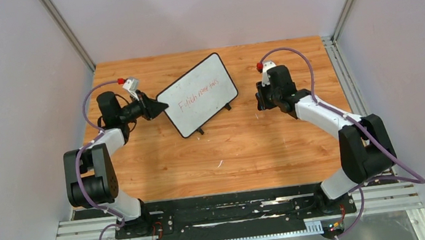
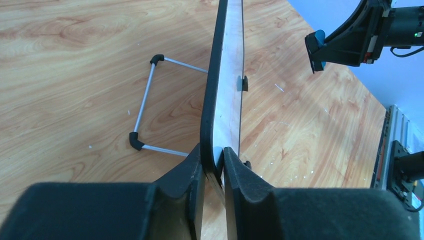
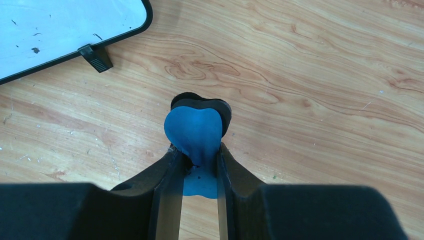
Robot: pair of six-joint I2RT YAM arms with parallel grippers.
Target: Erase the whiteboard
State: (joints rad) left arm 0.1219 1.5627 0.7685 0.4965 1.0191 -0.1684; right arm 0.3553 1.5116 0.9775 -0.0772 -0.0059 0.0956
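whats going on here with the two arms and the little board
Two robot arms are setting up to wipe a whiteboard that sits on the wooden table. The left gripper has its jaws pinched on the board's edge near a corner, steadying it. The right gripper is shut on a blue pad with a black backing, likely the eraser, and hangs over the table off to the board's side without touching it. The red writing is not yet wiped.
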